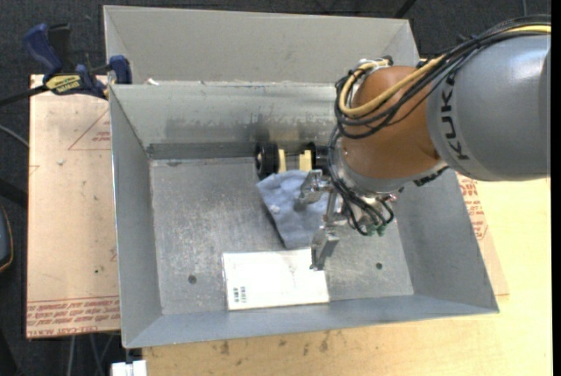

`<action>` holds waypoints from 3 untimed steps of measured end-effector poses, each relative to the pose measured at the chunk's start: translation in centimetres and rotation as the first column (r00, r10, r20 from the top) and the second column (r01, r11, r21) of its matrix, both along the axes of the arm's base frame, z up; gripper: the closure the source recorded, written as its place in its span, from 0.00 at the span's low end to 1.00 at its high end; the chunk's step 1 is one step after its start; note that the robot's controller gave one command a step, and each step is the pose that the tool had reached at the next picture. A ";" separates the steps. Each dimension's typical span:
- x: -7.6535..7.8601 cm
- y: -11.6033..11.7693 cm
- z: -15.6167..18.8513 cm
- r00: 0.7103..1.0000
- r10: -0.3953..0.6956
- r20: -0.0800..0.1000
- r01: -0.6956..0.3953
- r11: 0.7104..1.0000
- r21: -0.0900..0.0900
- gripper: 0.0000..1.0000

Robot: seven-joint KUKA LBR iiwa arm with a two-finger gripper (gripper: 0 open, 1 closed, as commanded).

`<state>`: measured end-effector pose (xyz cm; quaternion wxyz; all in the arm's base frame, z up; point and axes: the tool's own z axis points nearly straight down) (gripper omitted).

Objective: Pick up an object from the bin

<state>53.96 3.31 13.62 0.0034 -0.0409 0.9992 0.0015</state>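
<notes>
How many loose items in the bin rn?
3: white box at the near edge, crumpled blue cloth centre, black-and-cream piece at the back wall. The arm may hide more.

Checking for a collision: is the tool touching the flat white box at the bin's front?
Cannot tell. In the camera view the tool overlaps the upper right corner of the white box, but looking down, neither contact nor gap shows.

The letters "KUK" are printed in black on the grey arm (pixel 495 116); the rest of the word is hidden. A small label (pixel 238 294) is carried on the white flat box (pixel 276 278), but its print cannot be read.
</notes>
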 end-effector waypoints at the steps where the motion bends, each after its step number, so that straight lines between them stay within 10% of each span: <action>1: 0.3 -0.6 -4.2 0.955 0.297 -0.001 -0.297 0.955 -0.005 0.00; 2: -4.3 -1.3 -5.4 0.858 0.511 0.059 -0.510 0.860 -0.025 1.00; 3: -4.6 -1.5 -5.7 0.859 0.510 0.046 -0.510 0.860 -0.022 0.00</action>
